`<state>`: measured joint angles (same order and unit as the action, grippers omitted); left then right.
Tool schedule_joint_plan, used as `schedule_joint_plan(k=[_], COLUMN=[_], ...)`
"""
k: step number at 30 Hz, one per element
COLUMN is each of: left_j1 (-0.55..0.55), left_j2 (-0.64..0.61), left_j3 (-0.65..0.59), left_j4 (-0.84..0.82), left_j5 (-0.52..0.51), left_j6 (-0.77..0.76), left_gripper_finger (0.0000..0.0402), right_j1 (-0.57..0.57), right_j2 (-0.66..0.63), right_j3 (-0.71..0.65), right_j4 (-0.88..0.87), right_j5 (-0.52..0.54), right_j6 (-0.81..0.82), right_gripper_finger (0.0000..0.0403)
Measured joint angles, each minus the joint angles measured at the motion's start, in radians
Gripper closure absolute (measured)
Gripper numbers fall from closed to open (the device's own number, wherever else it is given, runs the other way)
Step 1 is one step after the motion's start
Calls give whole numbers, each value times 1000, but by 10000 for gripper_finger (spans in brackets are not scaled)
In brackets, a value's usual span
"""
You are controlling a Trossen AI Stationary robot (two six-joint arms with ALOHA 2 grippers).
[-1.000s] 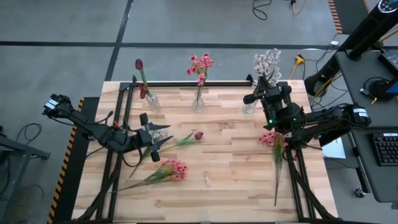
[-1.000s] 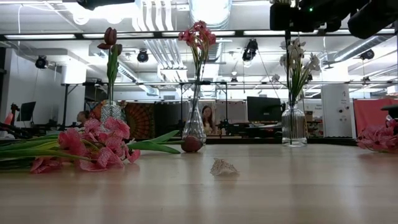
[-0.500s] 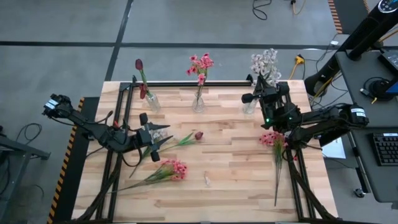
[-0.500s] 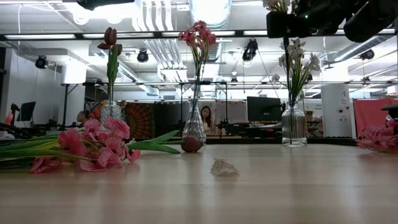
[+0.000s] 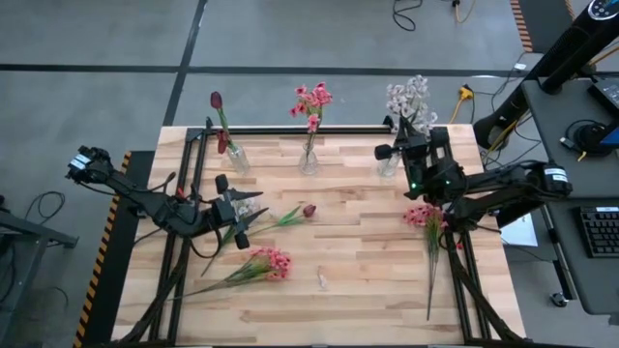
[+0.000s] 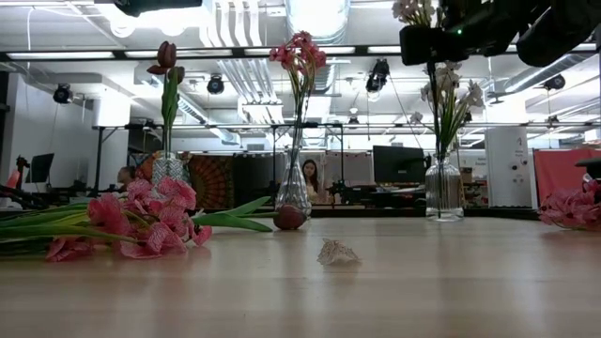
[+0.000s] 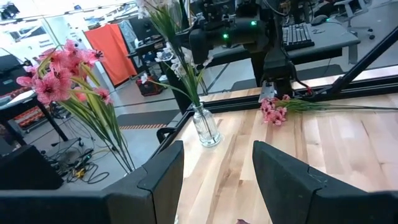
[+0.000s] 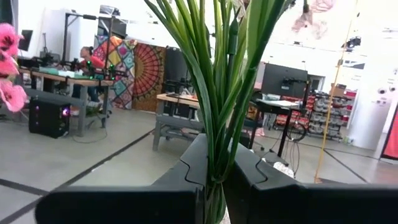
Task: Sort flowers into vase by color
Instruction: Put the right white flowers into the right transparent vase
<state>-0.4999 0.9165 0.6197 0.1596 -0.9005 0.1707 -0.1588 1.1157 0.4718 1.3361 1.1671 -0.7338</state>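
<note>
Three glass vases stand along the far edge: the left one (image 5: pixel 237 159) holds a dark red tulip, the middle one (image 5: pixel 309 160) pink blooms, the right one (image 5: pixel 389 166) white sprays. My right gripper (image 5: pixel 402 137) hangs above the right vase, shut on a white-lavender spray (image 5: pixel 408 97). My left gripper (image 5: pixel 248 209) hovers open over the table's left part, above the stem of a red tulip (image 5: pixel 309 210) lying flat. Its fingers (image 7: pixel 217 168) have nothing between them. Two pink flowers lie on the table, one near the left (image 5: pixel 268 262) and one at the right (image 5: pixel 423 215). My right gripper pinches the spray's green stem and leaves (image 8: pixel 217 163) between its two shut fingers, well below the blooms. The fingers lie about level, across the stem. The spray stands upright, blooms (image 6: pixel 413 9) above the gripper. Its stem (image 6: pixel 433 94) hangs toward the right vase (image 6: pixel 443 188); whether the tip is inside I cannot tell.
A small pale scrap (image 5: pixel 321 281) lies near the table's middle front. Black frame rails (image 5: pixel 184 193) run along both sides and the far edge. A desk with a keyboard (image 5: pixel 600 230) stands to the right. A person (image 6: pixel 309 178) sits in the room behind.
My right gripper has edged toward the table's left with the white spray, which stays upright over the right vase; its blooms now show at the top of the low view.
</note>
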Motion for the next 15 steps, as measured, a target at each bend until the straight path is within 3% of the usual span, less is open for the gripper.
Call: schedule_joint_plan(k=[15], left_j1=[0], left_j2=[0], left_j3=[0], left_j4=[-5], left_j5=[-2], left_j6=[0], left_gripper_finger=[226], right_j1=[-32], right_j2=[47], right_j3=[-1], right_j4=[0], right_j5=[-27], right_j6=[-7], right_gripper_finger=[381])
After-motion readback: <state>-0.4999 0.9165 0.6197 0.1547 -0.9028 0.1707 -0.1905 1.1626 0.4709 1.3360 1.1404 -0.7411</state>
